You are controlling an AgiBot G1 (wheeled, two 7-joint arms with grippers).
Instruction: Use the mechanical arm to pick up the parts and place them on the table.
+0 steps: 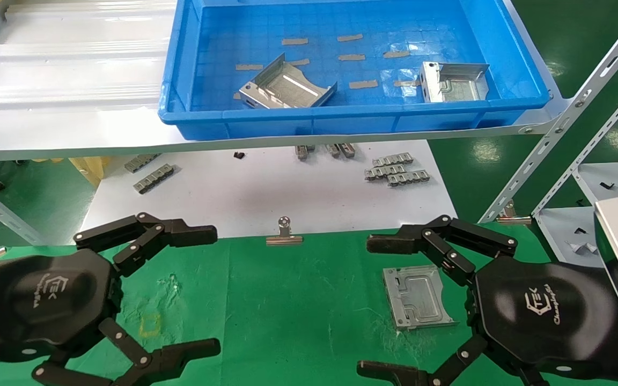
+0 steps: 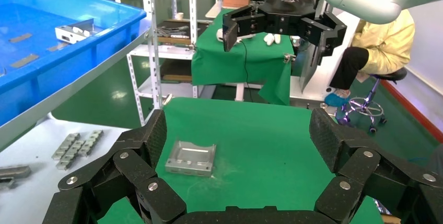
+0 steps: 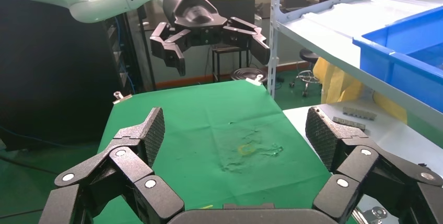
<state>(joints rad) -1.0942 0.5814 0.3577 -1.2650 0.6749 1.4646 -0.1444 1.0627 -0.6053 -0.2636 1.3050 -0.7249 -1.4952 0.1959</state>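
- Where logos face the head camera, each black gripper carries white script; only "TEK" reads clearly.
- Left gripper [image 1: 201,289] hovers over the green table [image 1: 298,300], jaws wide, empty.
- Right gripper [image 1: 379,305] likewise wide, empty; one part [image 1: 417,296] lies flat on the cloth between its fingers.
- Two parts [image 1: 287,86] [image 1: 456,81] sit in the blue tray [image 1: 341,120].
- Left wrist view alone shows a seated person in yellow [image 2: 379,46].

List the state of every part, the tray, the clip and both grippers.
Shiny silver stamped plate on green cloth: flat, released.
Silver plate at tray's left: tilted.
Silver plate at tray's right: unpicked.
Blue plastic tray: holds two plates.
Silver binder clip: clamped on cloth edge.
Left gripper: open, empty.
Right gripper: open, empty.
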